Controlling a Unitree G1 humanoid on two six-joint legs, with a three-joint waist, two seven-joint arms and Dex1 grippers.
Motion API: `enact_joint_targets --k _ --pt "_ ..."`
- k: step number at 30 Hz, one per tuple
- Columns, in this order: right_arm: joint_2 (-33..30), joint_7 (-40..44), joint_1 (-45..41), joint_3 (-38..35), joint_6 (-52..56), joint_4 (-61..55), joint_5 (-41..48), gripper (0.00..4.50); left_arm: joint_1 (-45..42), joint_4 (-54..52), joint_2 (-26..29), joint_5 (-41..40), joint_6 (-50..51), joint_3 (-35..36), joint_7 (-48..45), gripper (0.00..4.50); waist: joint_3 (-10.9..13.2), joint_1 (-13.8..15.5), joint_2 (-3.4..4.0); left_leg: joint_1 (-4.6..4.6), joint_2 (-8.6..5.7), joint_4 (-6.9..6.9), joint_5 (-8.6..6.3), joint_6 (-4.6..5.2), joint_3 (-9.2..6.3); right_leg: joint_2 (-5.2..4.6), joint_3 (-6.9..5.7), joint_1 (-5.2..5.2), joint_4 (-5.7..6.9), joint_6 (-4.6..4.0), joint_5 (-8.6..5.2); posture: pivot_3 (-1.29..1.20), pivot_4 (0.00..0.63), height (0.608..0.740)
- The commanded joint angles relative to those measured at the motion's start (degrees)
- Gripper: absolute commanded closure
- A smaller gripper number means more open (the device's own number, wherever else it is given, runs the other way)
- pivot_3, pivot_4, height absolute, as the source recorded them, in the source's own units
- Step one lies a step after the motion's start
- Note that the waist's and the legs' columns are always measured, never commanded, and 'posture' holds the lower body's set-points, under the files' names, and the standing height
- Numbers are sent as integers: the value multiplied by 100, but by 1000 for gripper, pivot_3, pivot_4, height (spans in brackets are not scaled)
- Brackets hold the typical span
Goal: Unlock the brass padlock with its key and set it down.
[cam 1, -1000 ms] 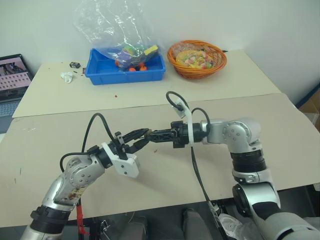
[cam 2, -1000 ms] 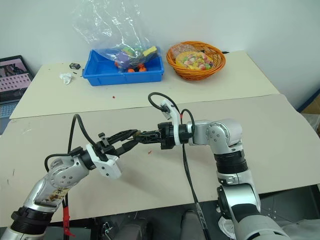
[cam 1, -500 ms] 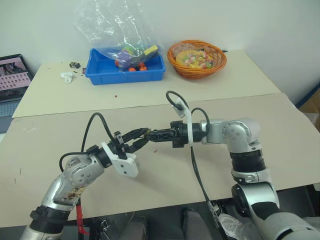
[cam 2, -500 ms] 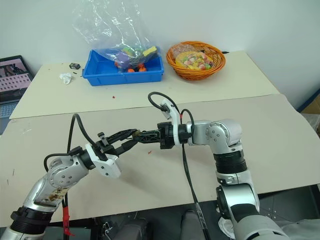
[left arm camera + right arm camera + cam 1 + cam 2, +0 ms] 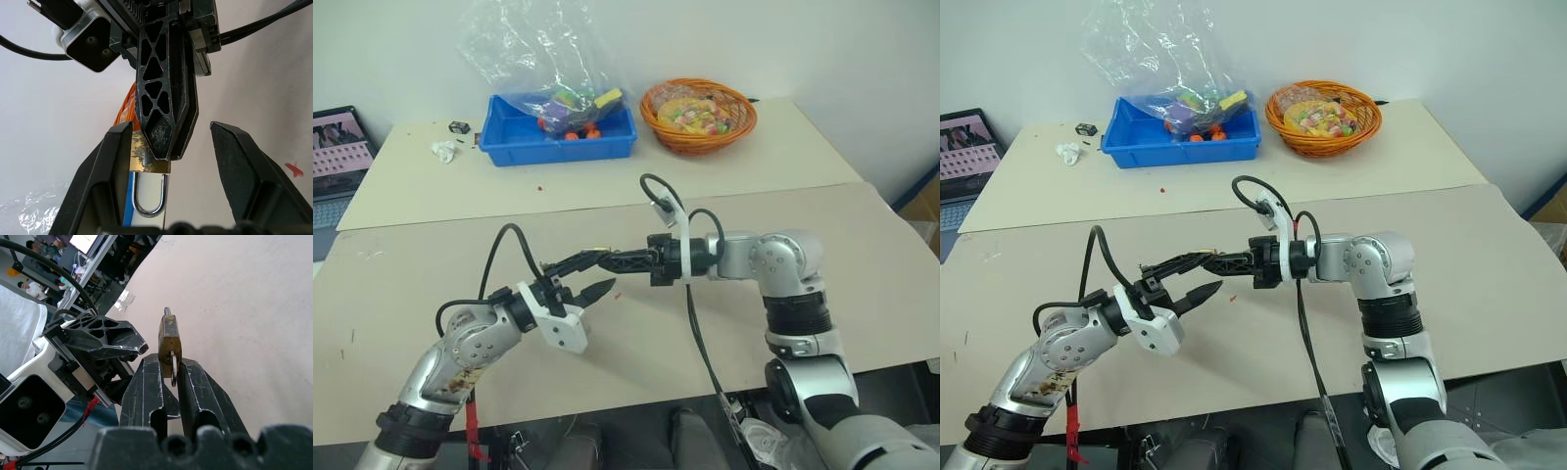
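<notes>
Both arms meet above the beige worktop [image 5: 431, 284], near frame centre in the left eye view.

Left gripper [image 5: 599, 272]: fingers apart, a clear gap between the two black tips. In the left wrist view one finger [image 5: 105, 181] lies against the side of the lock body; the other finger stands well off it.

Right gripper [image 5: 598, 258]: enters from the right of the frame, pointing toward the left gripper. Its fingers [image 5: 146, 391] are closed on the body of the small golden-brass rectangular padlock [image 5: 169, 339], with a thin silver piece at its end free between them (key or ring, cannot tell which). Part of the lock body stands out beyond the fingertips.

Padlock position: held in the air between the two grippers, clear of the worktop, at frame centre. In the left wrist view its silver U-shaped shackle sits in the gap between the left gripper's fingers. Whether the shackle is released cannot be told.

Background, upper part of the frame: blue rectangular plastic bin [image 5: 558, 137] with a clear plastic bag of coloured items in it; just to its right an orange woven basket [image 5: 698, 114] of wrapped sweets. An open laptop [image 5: 340, 157] shows at the left edge.
</notes>
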Motion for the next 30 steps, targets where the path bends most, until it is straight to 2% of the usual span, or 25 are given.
enact_joint_targets --k 1,3,7,11,15,16,18,19,20,30 --pt "-239 145 -27 -67 -362 174 -146 4500 90 -264 81 -576 130 246 -112 1812 0 4 0 0 0 0 0 0 0 0 0 0 0 0 0 0 150 740" --pt "-304 181 -33 -74 -400 215 -149 4500 183 -371 69 -917 284 285 -215 1812 0 -1 0 0 0 0 0 0 0 0 0 -1 -1 0 0 0 150 740" --pt "-575 382 -5 17 -645 323 -292 4500 459 -708 133 -2158 1047 284 -777 1812 0 -29 0 -1 2 -3 0 0 0 0 1 -2 -2 0 0 0 150 740" --pt "-838 733 93 148 -750 202 -295 4500 406 -1046 120 -3081 2383 269 -1078 1812 0 -25 0 0 2 -1 -1 2 0 0 0 1 0 0 0 0 150 740" --pt "-1004 1060 146 269 -766 -25 -227 4500 374 -1368 125 -4019 3708 284 -1253 2852 0 -32 -1 1 1 0 -1 3 0 0 0 3 0 0 0 0 150 740" --pt "-1042 1140 153 302 -774 -73 -217 4500 359 -1441 125 -4246 3963 320 -1290 3345 0 -45 -1 1 1 0 -1 3 0 0 0 2 0 0 0 0 150 740" --pt "-1073 1231 157 325 -768 -123 -207 4500 327 -1567 158 -4609 4412 359 -1370 4059 1 -61 -1 1 1 0 -1 3 0 1 0 2 -1 0 0 0 150 740" --pt "-1078 1263 155 331 -763 -134 -212 4500 295 -1605 154 -4679 4550 377 -1362 4351 1 -64 -1 1 1 0 -1 3 0 1 1 2 -1 0 0 0 150 740" --pt "-1080 1286 155 341 -760 -151 -220 4500 250 -1622 144 -4695 4666 389 -1330 4438 1 -64 -1 1 2 0 -1 3 0 1 1 2 0 0 0 0 150 740" --pt "-1140 1425 292 388 -711 -328 -203 4500 335 -1732 83 -4555 4781 407 -1357 4438 1 -49 -1 1 3 -1 0 1 0 1 1 3 -5 0 0 0 150 740"
